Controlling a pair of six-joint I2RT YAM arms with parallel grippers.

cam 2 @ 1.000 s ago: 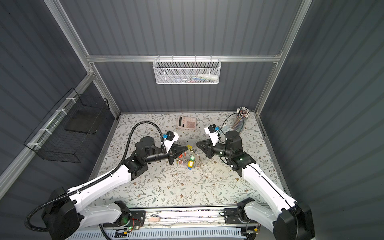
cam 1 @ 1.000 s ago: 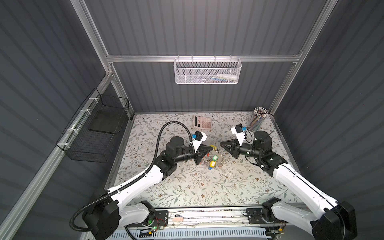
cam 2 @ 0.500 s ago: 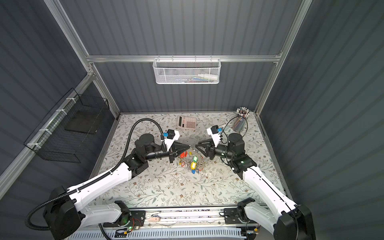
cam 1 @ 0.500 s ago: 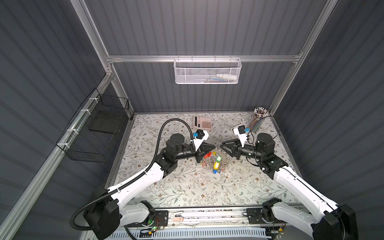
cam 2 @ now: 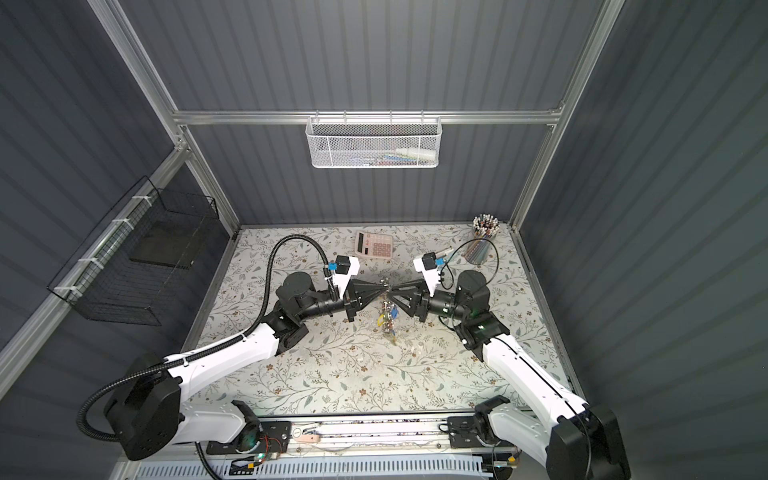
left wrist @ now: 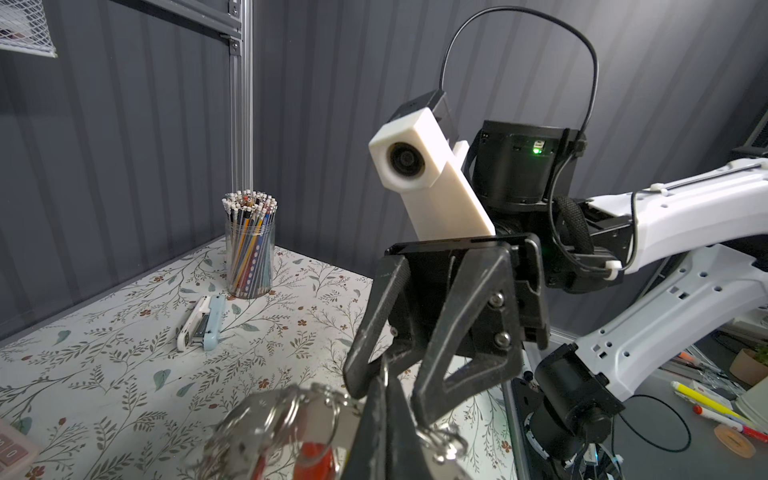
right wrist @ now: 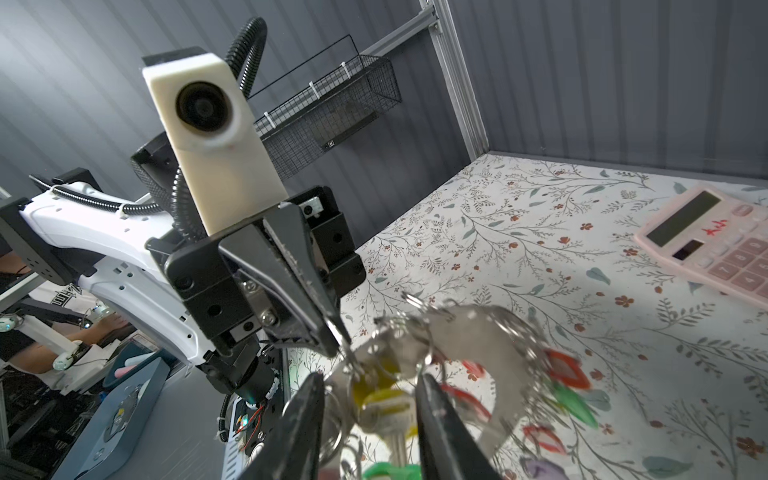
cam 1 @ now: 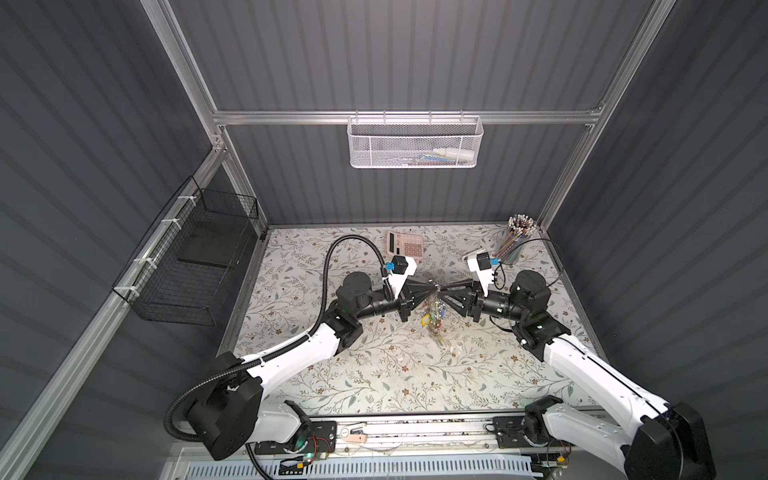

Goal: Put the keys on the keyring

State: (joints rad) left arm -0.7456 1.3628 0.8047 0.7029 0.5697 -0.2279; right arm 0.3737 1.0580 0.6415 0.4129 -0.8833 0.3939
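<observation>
One patterned surface (cam 1: pixel 374 374) is seen in both top views. Over its middle the left arm (cam 1: pixel 291 361) and the right arm (cam 1: pixel 590 374) are stretched level toward each other, so that the left tool (cam 1: pixel 433 286) and the right tool (cam 1: pixel 444 291) are brought nearly tip to tip. The keyring (cam 1: pixel 434 309) is hung beneath that meeting point, its bunch trailing downward; whether the lowest keys (right wrist: pixel 552 407) touch the surface cannot be told.

In the right wrist view the left tool is shown closed, its tips pinched on thin metal at the keyring's rim. Whether that metal is the flat ring itself or a small split ring cannot be made out. The right tool's fingers (right wrist: pixel 440 419) are parted, and the yellow-tagged key (right wrist: pixel 380 401) is found in the gap between them, just beside the left tool's tip; no finger is seen pressing it. The right tool is therefore judged the nearer to that key, whose long axis seems to hang downward with the bunch, though this is blurred.

Counted: two arms, two tools, one keyring, one calculator (cam 1: pixel 405 245), one pencil jar (cam 1: pixel 515 241), one stapler (left wrist: pixel 201 328). Of the tags, one yellow, at least two green and at least two red are made out.
</observation>
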